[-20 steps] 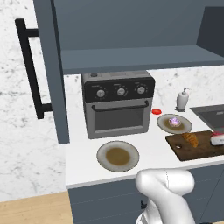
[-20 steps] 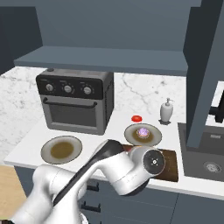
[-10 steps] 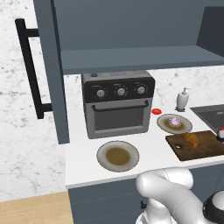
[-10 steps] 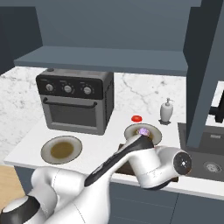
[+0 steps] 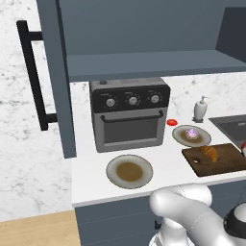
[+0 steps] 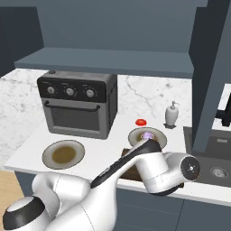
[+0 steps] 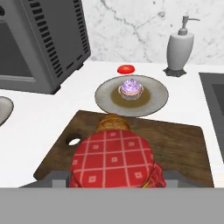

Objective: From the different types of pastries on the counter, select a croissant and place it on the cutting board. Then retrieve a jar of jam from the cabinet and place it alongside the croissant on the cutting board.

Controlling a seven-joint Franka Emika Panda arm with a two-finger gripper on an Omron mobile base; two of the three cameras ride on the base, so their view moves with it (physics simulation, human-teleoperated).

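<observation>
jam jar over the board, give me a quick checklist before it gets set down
1. Jar of jam between the end effector fingers: ok by the hand view, though the fingertips are hidden.
2. Croissant already on the cutting board: ok.
3. Bare board beside the croissant for the jar: ok, its right part looks clear.
4. Jar apart from the croissant: cannot tell, they overlap in the hand view.
5. Frosted pastry on its plate clear of the board: ok.
6. Jar height above the board: cannot tell.
</observation>
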